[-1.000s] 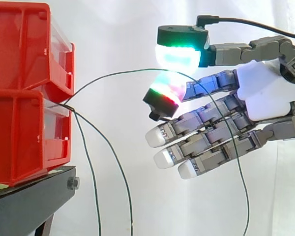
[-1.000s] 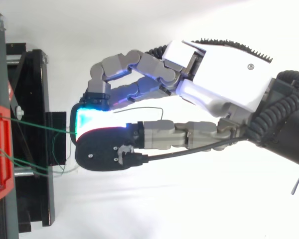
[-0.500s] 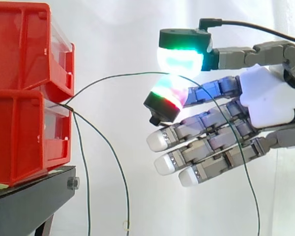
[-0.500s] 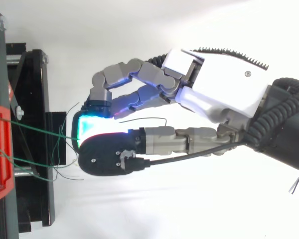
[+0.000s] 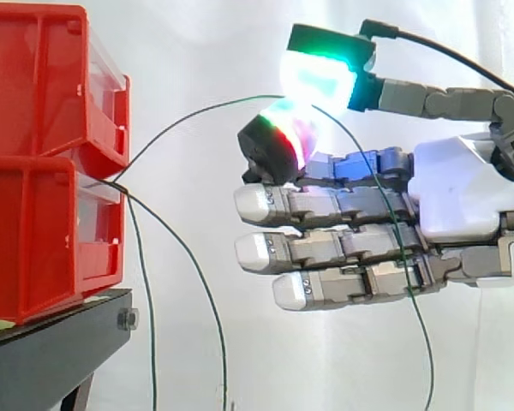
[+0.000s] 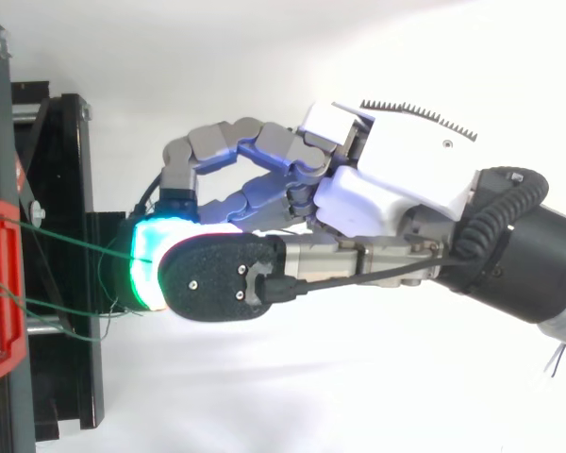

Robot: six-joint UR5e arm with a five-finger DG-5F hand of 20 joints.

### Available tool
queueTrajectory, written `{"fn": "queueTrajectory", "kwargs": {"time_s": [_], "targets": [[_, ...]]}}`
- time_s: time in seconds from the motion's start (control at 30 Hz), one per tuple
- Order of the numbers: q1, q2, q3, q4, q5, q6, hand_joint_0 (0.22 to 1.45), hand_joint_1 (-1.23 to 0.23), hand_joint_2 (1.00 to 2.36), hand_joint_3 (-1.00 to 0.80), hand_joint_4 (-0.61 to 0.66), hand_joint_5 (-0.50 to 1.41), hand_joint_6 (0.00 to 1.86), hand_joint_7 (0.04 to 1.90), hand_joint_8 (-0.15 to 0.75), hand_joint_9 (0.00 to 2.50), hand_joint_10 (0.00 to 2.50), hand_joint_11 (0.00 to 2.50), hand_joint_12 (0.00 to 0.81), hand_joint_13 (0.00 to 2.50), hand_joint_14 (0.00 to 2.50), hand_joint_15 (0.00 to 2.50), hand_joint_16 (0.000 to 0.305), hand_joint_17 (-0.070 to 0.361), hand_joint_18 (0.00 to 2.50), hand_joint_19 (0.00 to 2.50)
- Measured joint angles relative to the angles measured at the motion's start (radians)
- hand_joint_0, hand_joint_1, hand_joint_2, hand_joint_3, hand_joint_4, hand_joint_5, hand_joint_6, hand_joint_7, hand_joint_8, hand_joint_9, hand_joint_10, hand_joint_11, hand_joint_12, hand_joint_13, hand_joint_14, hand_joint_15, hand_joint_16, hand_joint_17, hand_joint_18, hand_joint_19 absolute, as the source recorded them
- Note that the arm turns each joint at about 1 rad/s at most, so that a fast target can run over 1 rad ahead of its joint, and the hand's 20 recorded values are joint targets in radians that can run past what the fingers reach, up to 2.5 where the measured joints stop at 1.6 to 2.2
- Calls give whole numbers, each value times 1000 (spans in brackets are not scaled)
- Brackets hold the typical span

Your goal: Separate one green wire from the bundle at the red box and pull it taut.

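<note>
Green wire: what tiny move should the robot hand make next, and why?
Probably draw the hand straight back, away from the red box. Its fingers seem to pinch one green wire, which bows in a slack arc between box and pinch; backing off should pull it taut.

Robot hand [image 5: 458, 188] turned, perhaps nearer bins [image 5: 34, 128]

2 red plastic bins [image 5: 34, 86], stacked; 3 thin green wires [image 5: 188, 116]; 1 black metal stand [image 5: 51, 351]; 1 grey-and-white robot hand [image 5: 463, 188]; 1 white curtain [image 5: 197, 43].
</note>
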Motion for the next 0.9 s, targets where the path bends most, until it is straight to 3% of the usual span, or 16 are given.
{"fn": "queueTrajectory", "kwargs": {"time_s": [0.9], "targets": [[1,0,-3,8,-10,-3,599,-811,1001,56,-111,-76,860,1173,280,924,10,349,436,736,13,383,59,132,630,282]]}}
